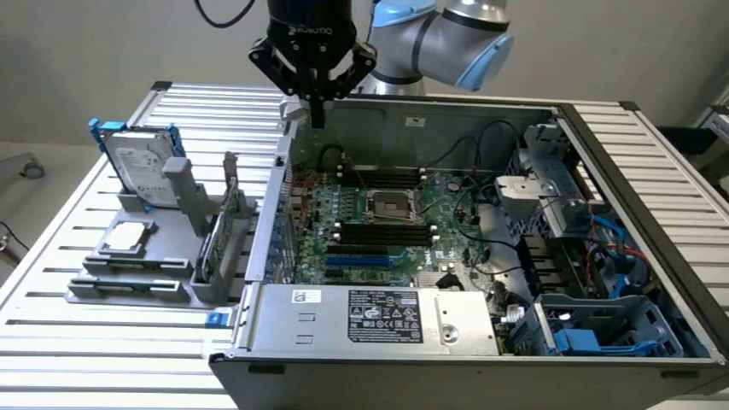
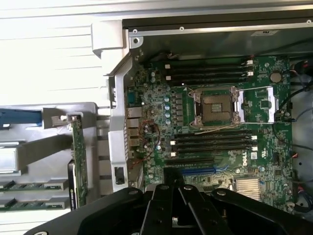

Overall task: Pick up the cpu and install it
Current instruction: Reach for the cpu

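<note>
The cpu (image 1: 125, 237), a small silvery square chip, lies flat on the grey parts holder (image 1: 171, 256) at the exterior view's left of the open computer case. My gripper (image 1: 317, 120) hangs shut and empty high above the case's far left corner, well apart from the cpu. Its black fingers are pressed together with nothing between them. In the wrist view the gripper (image 2: 172, 177) points down over the motherboard edge. The motherboard's cpu socket (image 1: 391, 205) (image 2: 215, 105) stands open and empty, its metal frame lifted.
A silver hard drive (image 1: 142, 166) with a blue frame stands upright at the holder's back. A green card (image 1: 222, 231) stands on edge in the holder. Case walls (image 1: 279, 213), a power supply (image 1: 376, 318) and cables (image 1: 592, 248) surround the motherboard. Black memory slots (image 2: 210, 73) flank the socket.
</note>
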